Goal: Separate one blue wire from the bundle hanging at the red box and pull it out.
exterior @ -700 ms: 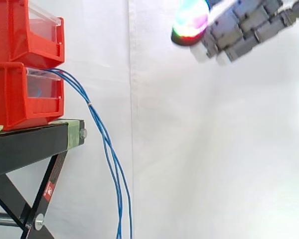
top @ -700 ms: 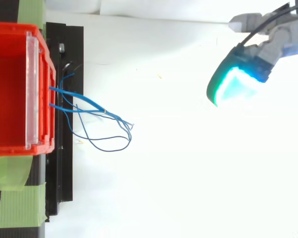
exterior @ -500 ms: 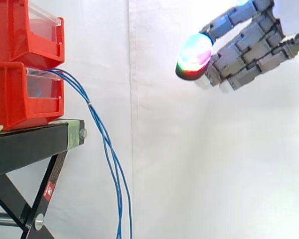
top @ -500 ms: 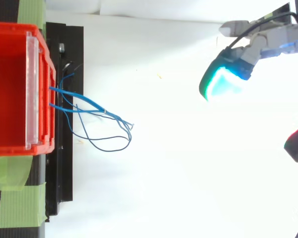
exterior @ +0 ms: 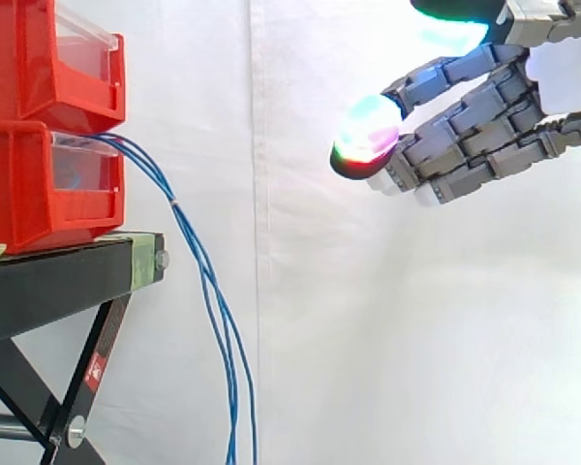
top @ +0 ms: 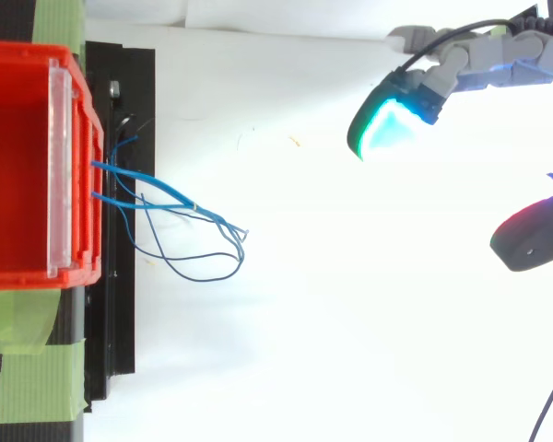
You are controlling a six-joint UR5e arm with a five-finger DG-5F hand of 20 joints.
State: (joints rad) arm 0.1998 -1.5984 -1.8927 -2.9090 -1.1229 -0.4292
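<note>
Several thin blue wires (exterior: 205,276) leave the lower red bin (exterior: 48,184) and hang in a bundle past the stand's edge toward the floor. From above the blue wires (top: 180,216) fan out right of the bin's front. My hand (exterior: 479,126) hovers at upper right, well clear of the wires, with straight fingers pointing left and nothing between them. Its fingertips (top: 382,124) glow cyan and green, and the thumb pad (top: 530,241) sits apart lower right in the top view.
A second red bin (exterior: 53,58) is stacked on the lower one. Both rest on a black stand (exterior: 68,276) with crossed legs and green tape (top: 28,368). A white curtain hangs behind.
My hand has come down and moved left toward the wires, with more of the fingers and the thumb entering both views. The wires have not moved.
</note>
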